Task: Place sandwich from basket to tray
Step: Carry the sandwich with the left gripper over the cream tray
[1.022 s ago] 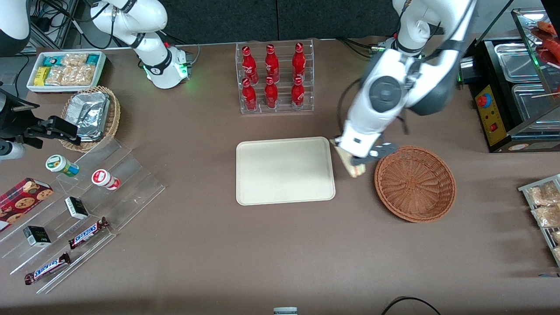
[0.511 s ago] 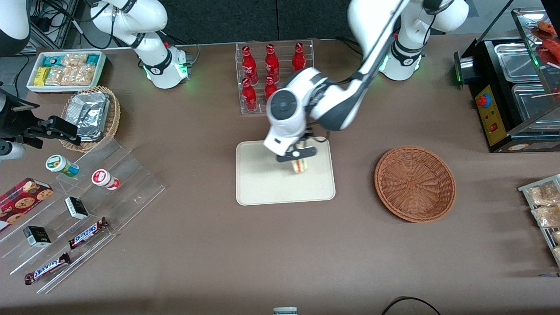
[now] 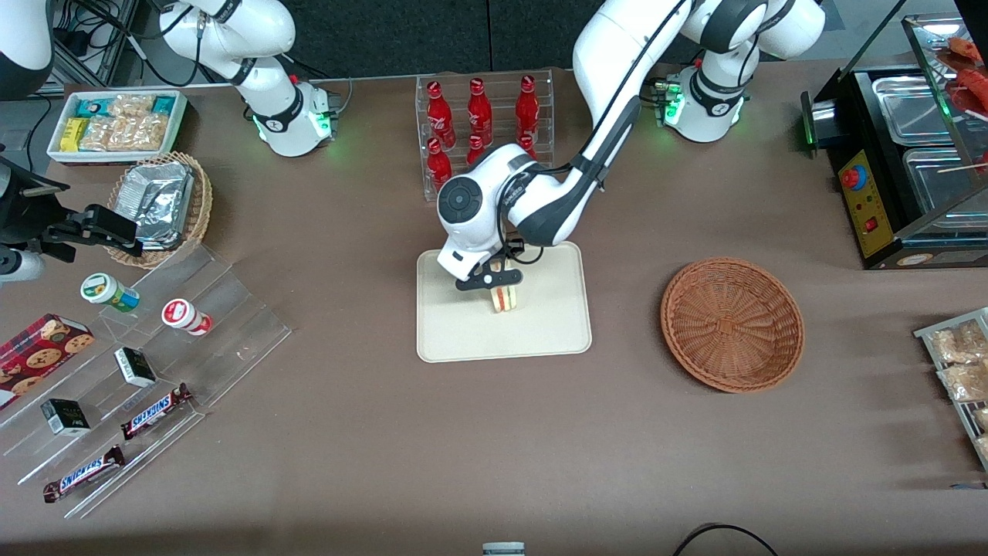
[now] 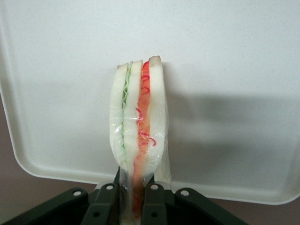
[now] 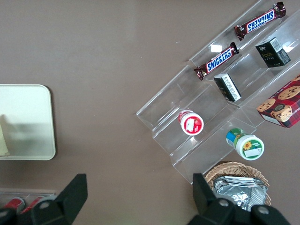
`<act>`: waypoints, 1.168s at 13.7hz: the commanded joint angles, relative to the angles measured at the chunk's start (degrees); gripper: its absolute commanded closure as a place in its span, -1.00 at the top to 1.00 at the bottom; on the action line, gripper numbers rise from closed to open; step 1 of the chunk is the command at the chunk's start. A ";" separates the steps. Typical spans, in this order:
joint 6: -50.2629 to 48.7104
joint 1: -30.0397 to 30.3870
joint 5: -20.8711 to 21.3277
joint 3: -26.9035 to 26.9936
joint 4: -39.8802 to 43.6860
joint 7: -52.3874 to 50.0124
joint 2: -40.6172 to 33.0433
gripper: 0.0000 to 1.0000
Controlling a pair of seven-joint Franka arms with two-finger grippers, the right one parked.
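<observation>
Front view, scanning left to right: white bin of wrapped snacks (image 3: 116,125) at upper left, labels not legible. Just below it, a tan wicker basket with a foil packet (image 3: 162,205). Lower left, a clear stepped display (image 3: 154,371) carries a cookie box (image 3: 40,357), two small cups (image 3: 109,292), two dark cartons (image 3: 136,366), and two bars reading "SNICKERS" (image 3: 155,410); the right wrist view confirms that wording. Top centre, a clear rack of red bottles (image 3: 482,135) with white script I can't read at this distance. Centre: the tray (image 3: 463,332), cream-white, flat on the brown table (image 3: 386,448). My gripper (image 3: 494,279) is over the tray's middle, clenched on the sandwich (image 3: 505,297), which I hold on edge with its tip pointing down at the tray; whether it touches the surface, I can't tell. Wrist view: both fingers (image 4: 107,204) pinch the wedge at its wide end, green layer on one side, red on the other, tray underneath. Right of centre, the basket (image 3: 732,324), reddish-brown wicker, well apart from the tray, nothing in it. Far right edge, a black warmer unit (image 3: 888,177) with a red button, and more bagged snacks (image 3: 957,363) below.
</observation>
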 commanded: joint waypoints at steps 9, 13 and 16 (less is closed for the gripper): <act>0.94 -0.64 4.09 0.62 1.02 5.27 2.13 -0.66; 0.94 -1.17 4.09 0.62 1.10 5.27 2.14 0.75; 0.16 -0.90 3.56 0.71 1.63 4.22 0.65 1.00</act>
